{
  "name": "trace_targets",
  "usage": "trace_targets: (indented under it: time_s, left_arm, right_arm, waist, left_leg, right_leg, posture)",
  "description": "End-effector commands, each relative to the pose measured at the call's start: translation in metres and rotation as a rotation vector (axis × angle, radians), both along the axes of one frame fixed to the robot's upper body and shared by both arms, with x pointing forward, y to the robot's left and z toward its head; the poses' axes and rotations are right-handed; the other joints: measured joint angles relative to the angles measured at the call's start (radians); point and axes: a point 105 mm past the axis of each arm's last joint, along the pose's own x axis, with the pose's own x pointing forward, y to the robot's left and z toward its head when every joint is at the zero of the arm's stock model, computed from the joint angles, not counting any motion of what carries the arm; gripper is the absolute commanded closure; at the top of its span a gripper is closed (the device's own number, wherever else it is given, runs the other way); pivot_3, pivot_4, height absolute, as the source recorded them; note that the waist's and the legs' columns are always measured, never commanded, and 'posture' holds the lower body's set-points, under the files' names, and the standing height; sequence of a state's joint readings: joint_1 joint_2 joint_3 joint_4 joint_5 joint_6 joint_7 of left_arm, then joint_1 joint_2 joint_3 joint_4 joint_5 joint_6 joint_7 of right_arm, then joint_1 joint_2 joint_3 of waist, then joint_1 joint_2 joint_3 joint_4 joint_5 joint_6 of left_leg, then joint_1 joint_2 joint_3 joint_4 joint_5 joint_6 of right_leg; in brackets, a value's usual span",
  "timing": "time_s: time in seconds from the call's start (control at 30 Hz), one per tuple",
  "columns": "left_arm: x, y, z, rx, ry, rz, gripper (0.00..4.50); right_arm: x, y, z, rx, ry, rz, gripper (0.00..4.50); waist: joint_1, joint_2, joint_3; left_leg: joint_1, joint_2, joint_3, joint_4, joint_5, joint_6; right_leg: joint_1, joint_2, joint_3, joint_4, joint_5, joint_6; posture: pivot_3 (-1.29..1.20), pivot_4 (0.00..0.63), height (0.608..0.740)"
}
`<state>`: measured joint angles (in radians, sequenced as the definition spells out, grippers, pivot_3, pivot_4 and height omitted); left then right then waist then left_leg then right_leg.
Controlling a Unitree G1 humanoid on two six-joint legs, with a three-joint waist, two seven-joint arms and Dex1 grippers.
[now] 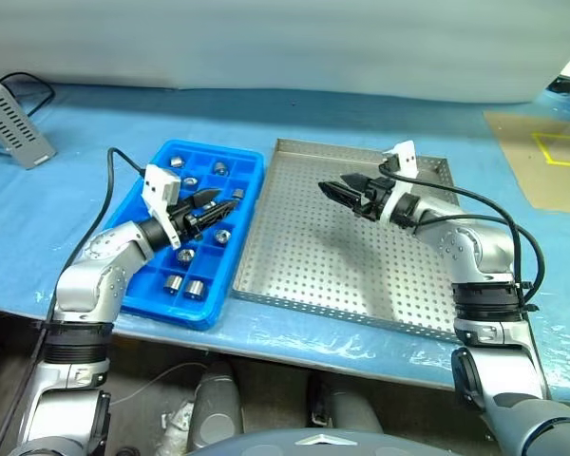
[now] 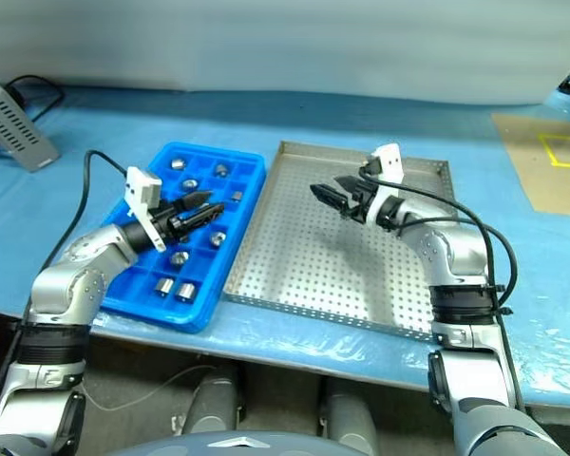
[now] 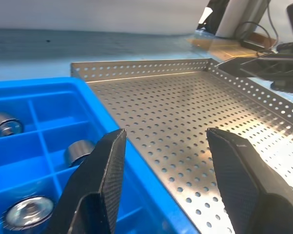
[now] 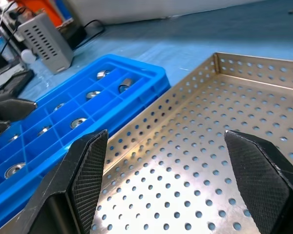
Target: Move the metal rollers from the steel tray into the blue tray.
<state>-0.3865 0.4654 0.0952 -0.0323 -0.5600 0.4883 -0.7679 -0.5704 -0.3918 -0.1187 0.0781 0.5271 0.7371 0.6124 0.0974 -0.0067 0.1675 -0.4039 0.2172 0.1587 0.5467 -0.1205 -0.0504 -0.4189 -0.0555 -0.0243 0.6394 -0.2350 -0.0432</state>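
Blue tray (image 1: pixel 250 189) holds metal rollers (image 1: pixel 196 288); one steel tray (image 1: pixel 309 256).

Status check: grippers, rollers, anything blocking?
Left gripper over blue tray, right gripper over steel tray; jaws open, empty. Metal rollers sit in blue tray. Nothing blocking.

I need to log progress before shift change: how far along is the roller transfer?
Looks finished: the steel tray holds no rollers, and the metal rollers sit in the blue tray compartments. Nothing is in hand; the left gripper and right gripper are open and empty. Nothing appears left to move.
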Motion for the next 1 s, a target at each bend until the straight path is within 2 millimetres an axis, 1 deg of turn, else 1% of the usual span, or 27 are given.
trace_targets:
  time_s: [0.03, 0.2, 0.33, 0.47, 0.57, 0.67, 0.93, 1.0]
  left_arm:
    - [0.002, -0.010, 0.009, 0.010, -0.052, -0.037, 1.76]
    - [0.011, -0.015, 0.011, 0.008, -0.055, -0.028, 1.76]
    - [0.009, -0.020, 0.011, 0.009, -0.060, -0.039, 1.76]
    - [0.008, -0.019, 0.011, 0.007, -0.058, -0.031, 1.76]
    - [0.009, -0.016, 0.013, 0.005, -0.060, -0.020, 1.76]
    - [0.011, -0.016, 0.016, 0.002, -0.071, -0.016, 1.76]
    - [0.010, -0.019, 0.014, -0.005, -0.071, -0.019, 1.76]
    - [0.012, -0.019, 0.016, -0.006, -0.078, -0.016, 1.76]
  right_arm:
    - [0.002, -0.006, -0.004, -0.005, -0.043, -0.051, 0.52]
    - [0.004, -0.004, -0.013, -0.009, -0.047, -0.069, 0.52]
    - [0.009, -0.004, -0.015, 0.004, -0.052, -0.094, 0.52]
    - [0.012, -0.004, -0.014, 0.006, -0.065, -0.106, 0.52]
    - [0.015, -0.007, -0.013, 0.006, -0.069, -0.128, 0.52]
    - [0.017, -0.012, -0.017, -0.008, -0.060, -0.154, 0.52]
    - [0.014, -0.017, -0.018, -0.017, -0.052, -0.165, 0.52]
    - [0.015, -0.019, -0.018, -0.024, -0.050, -0.170, 0.52]
  waist:
    - [0.000, 0.000, 0.000]
    - [0.001, 0.000, 0.000]
    - [0.001, 0.000, 0.000]
    - [0.002, 0.000, 0.000]
    - [0.002, 0.000, 0.000]
    - [0.002, 0.000, 0.000]
    - [0.002, 0.000, 0.000]
    - [0.001, 0.000, 0.000]
  left_leg:
    - [0.000, 0.000, 0.000, 0.000, 0.000, 0.000]
    - [0.000, -0.001, 0.000, 0.001, 0.000, 0.000]
    - [0.000, -0.001, 0.000, 0.000, 0.000, 0.001]
    - [0.000, -0.001, 0.000, 0.000, -0.001, 0.001]
    - [0.000, -0.001, 0.000, 0.000, -0.001, 0.002]
    - [0.000, -0.001, 0.000, 0.000, -0.001, 0.002]
    - [0.000, -0.001, 0.000, 0.000, -0.001, 0.002]
    - [0.000, -0.001, 0.000, 0.000, -0.001, 0.002]
  right_leg:
    - [0.000, 0.000, 0.000, 0.000, 0.000, 0.000]
    - [0.000, -0.001, 0.000, 0.000, 0.000, 0.000]
    - [0.000, -0.002, 0.000, 0.000, 0.000, -0.001]
    - [0.000, -0.002, 0.000, 0.000, 0.000, -0.001]
    - [0.000, -0.002, 0.000, 0.000, 0.000, -0.001]
    - [0.000, -0.002, 0.000, 0.000, 0.000, -0.001]
    - [0.000, -0.002, 0.000, -0.001, 0.000, -0.001]
    - [0.000, -0.002, 0.000, -0.001, 0.000, -0.001]
  posture:
    - [0.01, 0.150, 0.740]
    - [0.02, 0.150, 0.740]
    - [0.03, 0.150, 0.740]
    - [0.04, 0.150, 0.740]
    - [0.04, 0.150, 0.740]
    - [0.05, 0.150, 0.740]
    - [0.02, 0.150, 0.740]
    - [0.02, 0.150, 0.740]
